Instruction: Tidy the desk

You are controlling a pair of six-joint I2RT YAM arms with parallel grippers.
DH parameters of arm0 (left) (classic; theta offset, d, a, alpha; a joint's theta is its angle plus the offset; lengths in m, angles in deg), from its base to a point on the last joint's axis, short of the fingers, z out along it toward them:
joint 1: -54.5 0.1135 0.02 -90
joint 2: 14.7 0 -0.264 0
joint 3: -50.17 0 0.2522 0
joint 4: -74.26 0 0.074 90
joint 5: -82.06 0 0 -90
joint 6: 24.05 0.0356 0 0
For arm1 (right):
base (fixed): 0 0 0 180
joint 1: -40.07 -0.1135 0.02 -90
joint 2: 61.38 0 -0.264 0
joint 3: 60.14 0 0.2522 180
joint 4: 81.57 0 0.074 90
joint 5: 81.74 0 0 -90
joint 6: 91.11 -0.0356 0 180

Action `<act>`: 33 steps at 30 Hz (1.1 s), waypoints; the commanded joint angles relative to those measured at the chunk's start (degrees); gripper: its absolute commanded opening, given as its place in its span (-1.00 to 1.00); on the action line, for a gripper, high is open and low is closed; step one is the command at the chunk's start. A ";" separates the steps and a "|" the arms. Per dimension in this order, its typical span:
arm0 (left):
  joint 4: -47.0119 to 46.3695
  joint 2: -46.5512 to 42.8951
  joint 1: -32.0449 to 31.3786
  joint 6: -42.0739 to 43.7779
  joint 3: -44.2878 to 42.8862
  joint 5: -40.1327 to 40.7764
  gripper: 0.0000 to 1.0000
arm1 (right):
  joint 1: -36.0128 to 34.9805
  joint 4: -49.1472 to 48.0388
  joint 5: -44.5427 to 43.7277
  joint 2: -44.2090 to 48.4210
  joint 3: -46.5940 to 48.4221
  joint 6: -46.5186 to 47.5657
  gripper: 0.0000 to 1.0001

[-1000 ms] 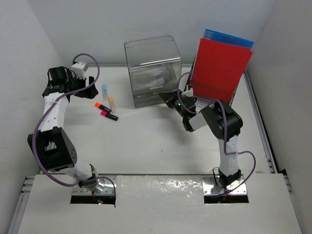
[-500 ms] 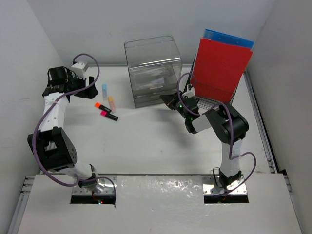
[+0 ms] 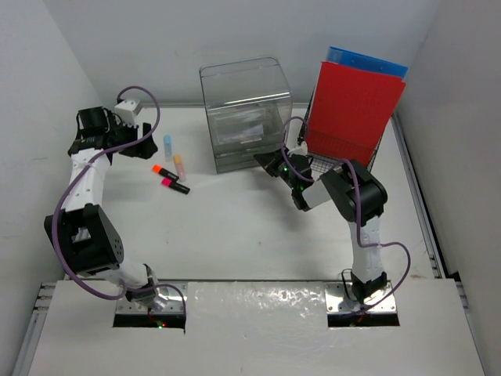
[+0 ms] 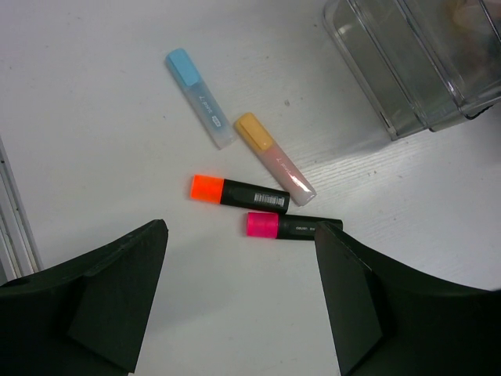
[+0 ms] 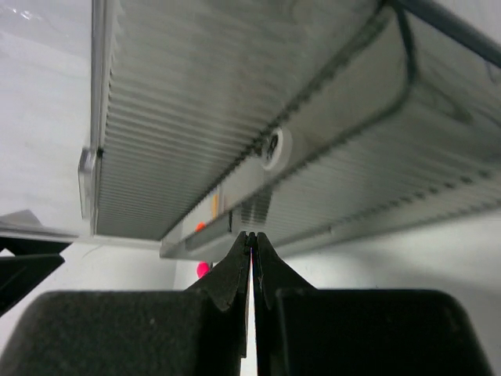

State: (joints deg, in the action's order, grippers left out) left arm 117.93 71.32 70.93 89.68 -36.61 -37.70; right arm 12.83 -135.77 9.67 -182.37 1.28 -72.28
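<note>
Top view: desk [image 3: 235, 227] beneath both arms; left gripper [image 3: 145, 139] near far-left corner, right gripper [image 3: 263, 159] at drawer box [image 3: 246, 110], far edge. Left wrist: spread wide over highlighters [image 4: 249, 196]. Right wrist: pinched together on nothing visible; may slip off drawer front [image 5: 180, 141], lacking purchase.

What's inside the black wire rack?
A red flat folder stands in the black wire rack; a blue folder behind it shows only its top edge. Rack floor is bare in front.

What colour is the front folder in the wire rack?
The folder is red; the top external view shows it best.
</note>
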 commanded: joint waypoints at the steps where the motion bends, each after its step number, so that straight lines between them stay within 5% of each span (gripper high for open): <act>1: -0.73 -0.59 -0.43 0.53 -0.73 -0.39 0.47 | 0.00 -1.29 -1.23 -1.79 4.10 -0.45 -1.00; 14: -0.64 -0.15 -0.34 0.88 -0.73 -0.04 0.47 | 0.17 -1.82 -3.43 -2.85 5.08 -0.72 -0.98; 20: -0.64 -0.06 -0.34 0.80 -0.73 -0.12 0.48 | 0.26 0.02 -3.43 -1.62 2.01 -4.23 -0.37; 23: -0.73 0.03 -0.34 0.71 -0.73 -0.30 0.48 | 0.18 1.87 -2.64 -1.88 2.00 -6.42 -0.31; 33: -0.56 -0.15 -0.34 0.80 -0.73 -0.39 0.47 | -0.26 4.77 -2.64 0.22 1.21 -8.02 -0.55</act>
State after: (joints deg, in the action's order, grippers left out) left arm 118.02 71.36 70.93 89.92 -36.61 -37.55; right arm 12.87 -135.60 7.50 -184.36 4.15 -75.45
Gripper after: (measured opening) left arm 0.738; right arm 0.227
